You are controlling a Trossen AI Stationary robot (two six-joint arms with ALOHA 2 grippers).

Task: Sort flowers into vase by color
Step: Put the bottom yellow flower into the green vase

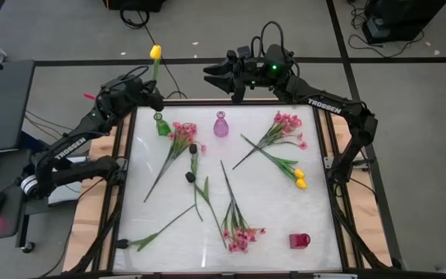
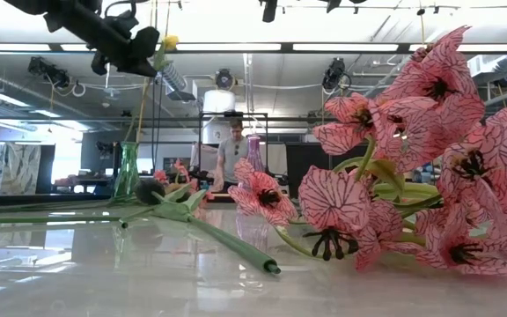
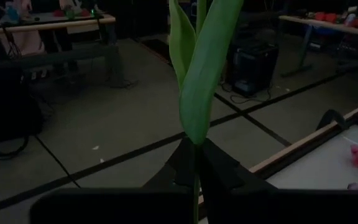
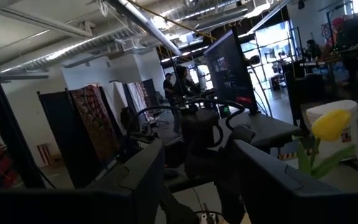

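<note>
My left gripper [image 1: 155,94] holds a yellow tulip [image 1: 155,53] upright above the green vase [image 1: 161,125].
The left wrist view shows the fingers [image 3: 219,168] pinched on its stem. My right gripper [image 1: 211,74] waits raised beyond the table's far edge, fingers half open. The purple vase [image 1: 221,125] and red vase [image 1: 300,241] stand empty.

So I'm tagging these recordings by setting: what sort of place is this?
Most likely a robotics lab or workshop, not a home. The low view shows exposed ceiling ducts and strip lights; cables trail over the taped floor around the table, and a person stands among benches behind.
</note>
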